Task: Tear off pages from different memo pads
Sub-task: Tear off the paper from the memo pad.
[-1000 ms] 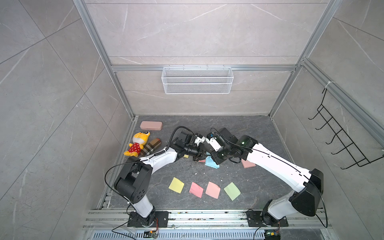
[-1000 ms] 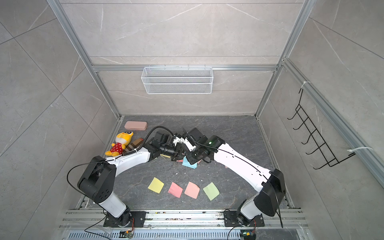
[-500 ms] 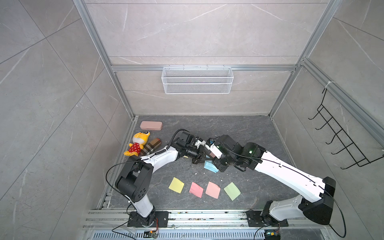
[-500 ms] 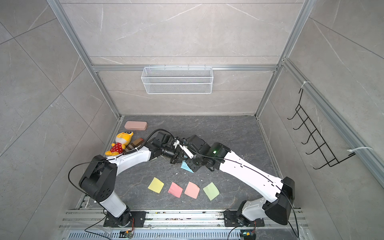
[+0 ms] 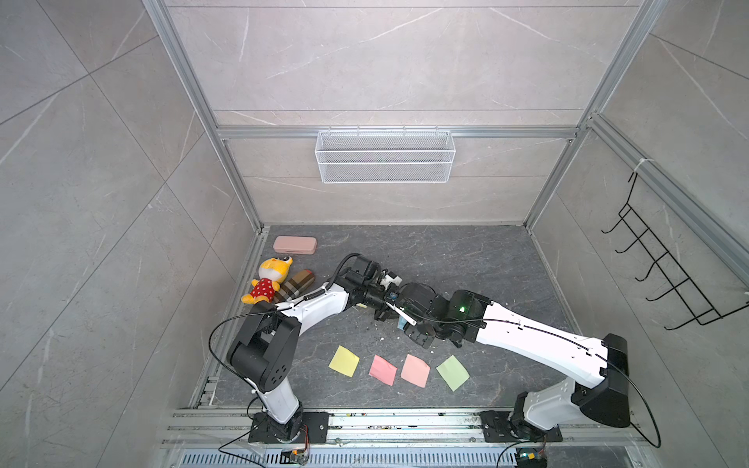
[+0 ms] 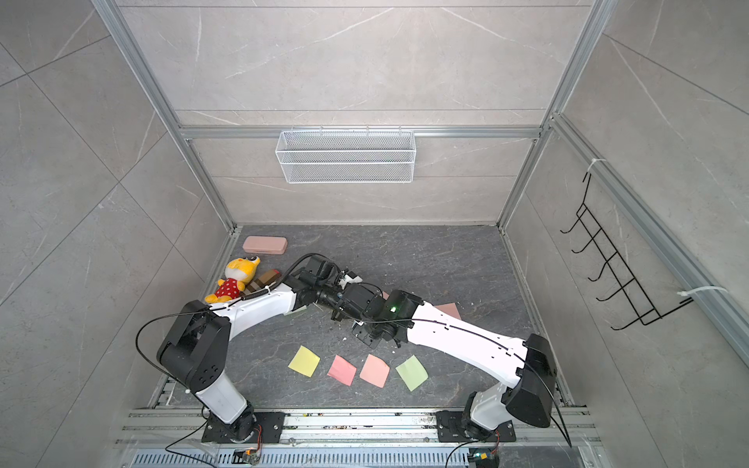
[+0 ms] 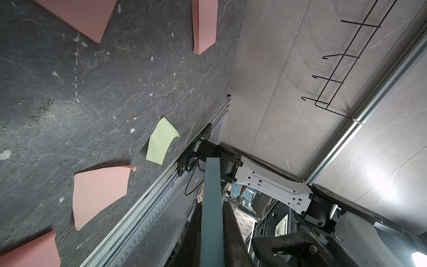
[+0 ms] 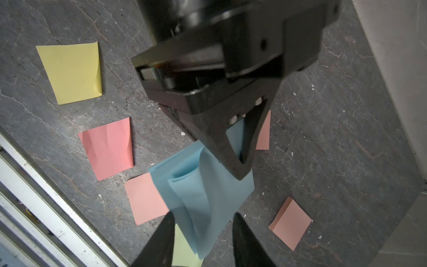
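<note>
My left gripper (image 7: 213,205) is shut on a blue memo pad (image 7: 212,175), which shows edge-on between its fingers and is held off the floor. In the right wrist view a curled blue page (image 8: 198,189) hangs from that pad (image 8: 234,136). Its lower end lies between the fingers of my open right gripper (image 8: 203,240), which do not pinch it. I cannot tell whether it is still attached. In both top views the grippers (image 5: 385,312) (image 5: 409,330) meet mid-floor. Yellow (image 5: 343,360), pink (image 5: 382,369), salmon (image 5: 415,370) and green (image 5: 452,372) pages lie in a row near the front.
Salmon memo pads (image 8: 290,223) (image 7: 204,25) lie on the floor, one (image 6: 450,311) just behind the right forearm. A pink case (image 5: 294,245), a plush toy (image 5: 269,279) and a plaid roll (image 5: 294,283) sit at the back left. A wire basket (image 5: 385,156) and a hook rack (image 5: 664,275) hang on the walls.
My right gripper has opened its fingers around the blue page. The right arm has swung toward the front. The left gripper stays shut on the pad.
</note>
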Controlling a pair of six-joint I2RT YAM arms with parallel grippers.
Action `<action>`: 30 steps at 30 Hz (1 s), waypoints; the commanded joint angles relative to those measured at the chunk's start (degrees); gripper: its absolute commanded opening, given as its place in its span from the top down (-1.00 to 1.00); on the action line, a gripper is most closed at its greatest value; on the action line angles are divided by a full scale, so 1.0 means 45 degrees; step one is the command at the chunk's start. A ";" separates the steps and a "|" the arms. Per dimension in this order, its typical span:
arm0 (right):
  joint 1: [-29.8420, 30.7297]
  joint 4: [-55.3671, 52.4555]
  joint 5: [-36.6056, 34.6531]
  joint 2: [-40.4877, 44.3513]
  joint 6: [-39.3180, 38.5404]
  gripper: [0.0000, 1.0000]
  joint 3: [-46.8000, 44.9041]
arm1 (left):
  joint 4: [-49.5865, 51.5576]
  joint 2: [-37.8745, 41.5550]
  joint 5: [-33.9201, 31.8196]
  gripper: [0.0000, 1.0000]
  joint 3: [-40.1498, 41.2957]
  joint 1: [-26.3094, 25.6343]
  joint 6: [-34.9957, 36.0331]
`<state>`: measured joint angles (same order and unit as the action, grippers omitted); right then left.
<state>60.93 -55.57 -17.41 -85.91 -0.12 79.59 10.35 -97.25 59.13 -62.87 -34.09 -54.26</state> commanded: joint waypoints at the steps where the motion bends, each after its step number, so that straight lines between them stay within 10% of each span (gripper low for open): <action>1: 0.0122 0.0033 -0.0852 -0.0177 -0.0266 0.12 -0.0278 | 0.0120 -0.0126 0.0684 1.00 -0.0482 0.0068 -0.0102; 19: -0.0090 0.0466 -0.0946 -0.0435 -0.0247 0.52 0.0184 | 0.0492 -0.0108 0.0531 1.00 -0.0405 -0.0042 0.0240; 30: -0.1745 0.0777 0.2635 -0.0172 0.0683 0.84 0.0016 | 0.0493 0.0088 0.0540 1.00 -0.0404 -0.0062 0.0455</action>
<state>54.68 -53.34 -11.57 -87.15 0.80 79.18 11.90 -97.65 58.81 -62.87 -34.11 -53.89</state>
